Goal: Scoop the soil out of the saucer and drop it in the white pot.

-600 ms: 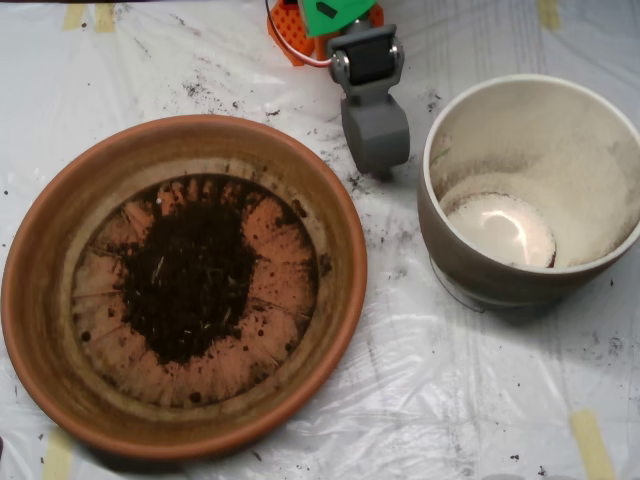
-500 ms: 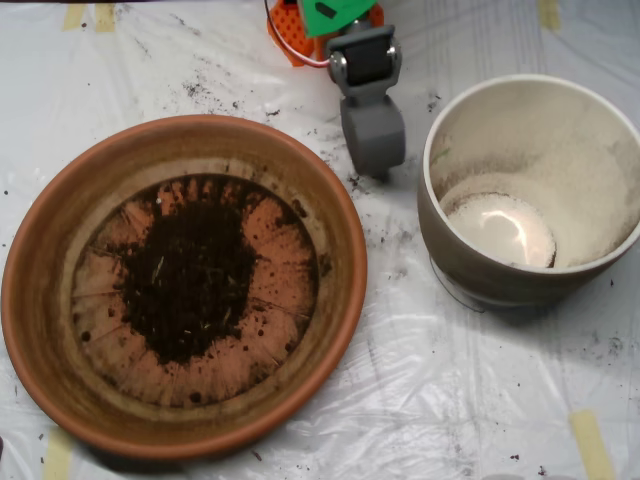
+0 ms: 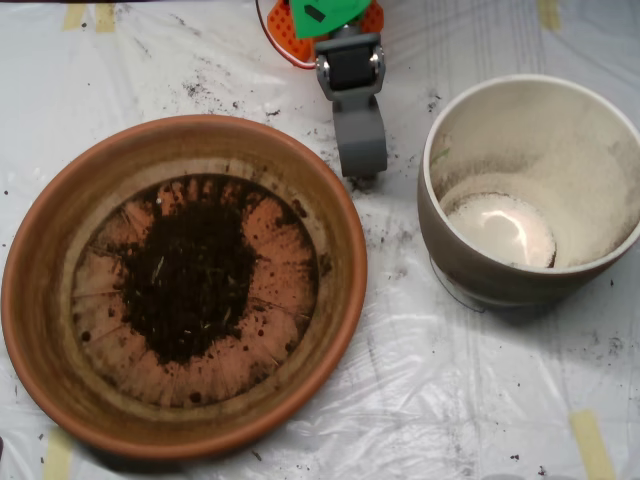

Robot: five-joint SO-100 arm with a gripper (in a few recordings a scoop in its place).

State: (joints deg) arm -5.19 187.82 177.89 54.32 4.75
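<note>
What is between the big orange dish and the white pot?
In the overhead view, the grey scoop hangs over the plastic sheet between the saucer and white pot, with scattered soil crumbs.

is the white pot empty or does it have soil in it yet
Empty. The white pot shows a bare pale bottom and dusty inner wall; the soil lies heaped in the saucer.

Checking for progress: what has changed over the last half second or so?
The scoop swung slightly left, toward the saucer, over the sheet between saucer and pot. Nothing was picked up or dropped. The soil, saucer and pot are as before.
</note>
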